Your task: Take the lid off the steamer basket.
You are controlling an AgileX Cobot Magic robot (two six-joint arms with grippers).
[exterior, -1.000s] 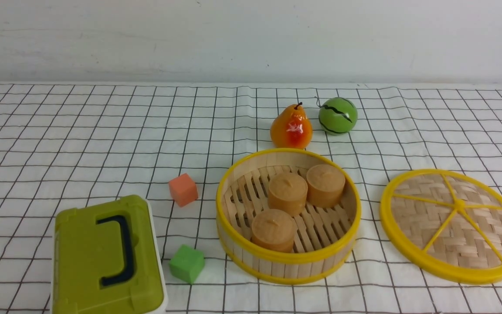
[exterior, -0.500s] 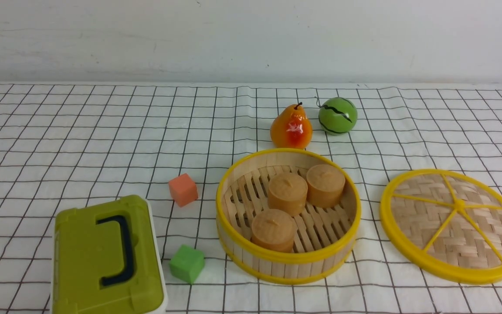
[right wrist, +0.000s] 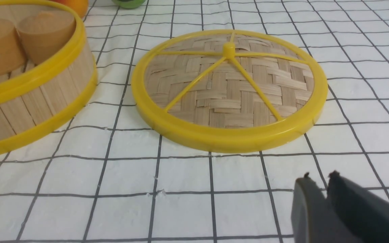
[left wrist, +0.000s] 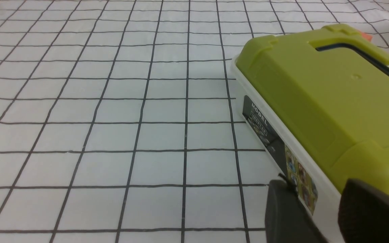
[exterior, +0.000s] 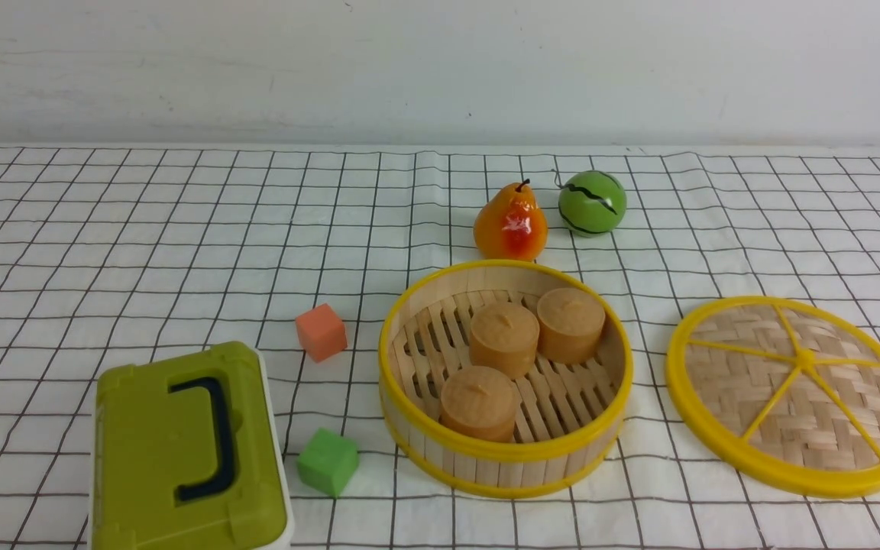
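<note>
"Lid [exterior: 803, 359]?"
"Right of the front view, flat beside the basket [exterior: 505, 451], presumably parked there to expose the buns [exterior: 505, 336]."
"Claws?"
"Left claw [left wrist: 312, 202] parted, empty; right claw [right wrist: 319, 189] slightly parted, empty."

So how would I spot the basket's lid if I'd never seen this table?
Find the round bamboo steamer basket near the middle of the checked cloth. To its right, the lid lies flat on the cloth. Unlike the deep basket, it's a thin woven disc with a yellow rim and yellow spokes meeting at a hub.
</note>
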